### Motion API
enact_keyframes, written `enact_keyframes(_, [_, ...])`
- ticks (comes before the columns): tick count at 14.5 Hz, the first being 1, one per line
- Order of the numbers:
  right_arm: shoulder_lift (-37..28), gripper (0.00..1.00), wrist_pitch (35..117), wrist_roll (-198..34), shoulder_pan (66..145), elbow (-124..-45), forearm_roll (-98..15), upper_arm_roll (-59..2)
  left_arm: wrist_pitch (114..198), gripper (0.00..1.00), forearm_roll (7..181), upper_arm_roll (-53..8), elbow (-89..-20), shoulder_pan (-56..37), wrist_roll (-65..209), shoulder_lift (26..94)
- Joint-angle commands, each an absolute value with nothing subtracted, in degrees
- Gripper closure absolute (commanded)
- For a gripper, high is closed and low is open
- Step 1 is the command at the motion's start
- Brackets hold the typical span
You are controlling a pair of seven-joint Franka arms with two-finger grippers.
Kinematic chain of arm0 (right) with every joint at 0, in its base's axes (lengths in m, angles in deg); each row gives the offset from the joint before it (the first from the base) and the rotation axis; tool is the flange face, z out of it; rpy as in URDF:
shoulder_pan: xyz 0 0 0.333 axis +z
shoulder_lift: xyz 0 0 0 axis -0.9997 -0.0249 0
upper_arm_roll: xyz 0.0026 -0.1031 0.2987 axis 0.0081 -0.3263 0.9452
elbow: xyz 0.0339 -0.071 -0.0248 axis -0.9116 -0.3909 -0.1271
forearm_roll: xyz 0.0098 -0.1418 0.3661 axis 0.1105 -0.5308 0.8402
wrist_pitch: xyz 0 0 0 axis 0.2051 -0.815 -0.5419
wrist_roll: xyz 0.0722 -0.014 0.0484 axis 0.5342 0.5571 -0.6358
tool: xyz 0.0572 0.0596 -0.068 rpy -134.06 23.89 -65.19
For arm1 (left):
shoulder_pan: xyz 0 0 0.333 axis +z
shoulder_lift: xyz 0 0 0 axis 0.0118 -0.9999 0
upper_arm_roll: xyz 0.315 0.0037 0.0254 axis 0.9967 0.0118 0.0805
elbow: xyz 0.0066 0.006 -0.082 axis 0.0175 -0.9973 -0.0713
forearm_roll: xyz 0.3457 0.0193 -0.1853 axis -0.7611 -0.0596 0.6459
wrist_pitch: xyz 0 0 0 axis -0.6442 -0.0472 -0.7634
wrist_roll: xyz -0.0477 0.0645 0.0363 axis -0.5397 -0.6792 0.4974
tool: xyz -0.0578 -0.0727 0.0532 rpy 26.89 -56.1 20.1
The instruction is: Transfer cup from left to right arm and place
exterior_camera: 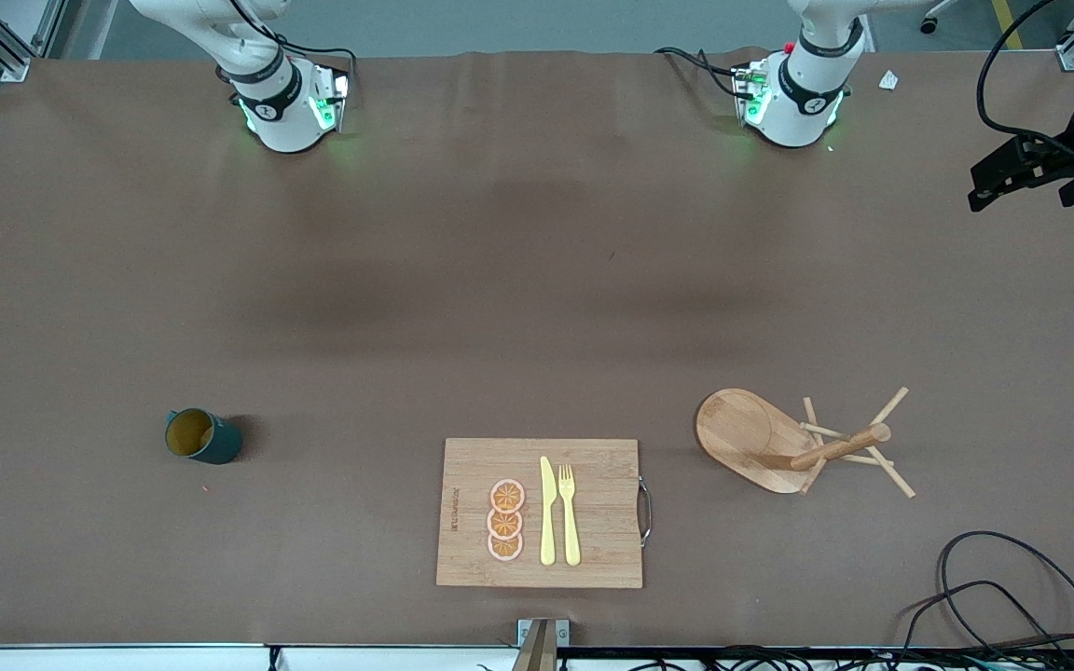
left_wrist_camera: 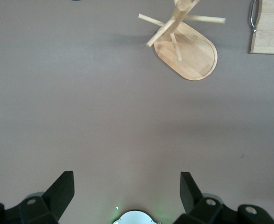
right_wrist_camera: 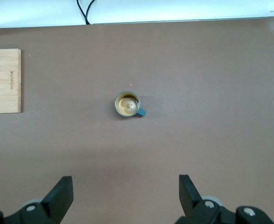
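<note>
Cup [exterior_camera: 202,436] upright, toward right arm's end; both claws spread, waiting.

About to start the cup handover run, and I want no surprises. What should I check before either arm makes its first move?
1. Cup standing upright, mouth up, free on the table: ok.
2. Left gripper open and holding nothing: ok.
3. Right gripper open, holding nothing, cup in its wrist view: ok.
4. Cup within the left arm's easy reach: not ok; it stands toward the right arm's end.
5. Peg stand and cutting board apart from the cup: ok.
6. Where the cup should finally be placed: cannot tell.
</note>
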State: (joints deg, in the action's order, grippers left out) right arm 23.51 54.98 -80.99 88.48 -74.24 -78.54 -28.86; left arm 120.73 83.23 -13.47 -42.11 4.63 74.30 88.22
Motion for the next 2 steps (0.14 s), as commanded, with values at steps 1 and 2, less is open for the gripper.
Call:
enact_keyframes(1, [23.4,0.0,54.7,-80.2,88.2,-73.8,-79.3,-28.5,119.6,0.0,83.4,-15.3,-40.9,4.6,75.2,87.8])
enact_keyframes(2, [23.4,0.0,54.7,-80.2,88.1,-73.8,-79.3,-28.5,119.6,0.0,83.4,-15.4,-40.9,4.5,75.2,87.8])
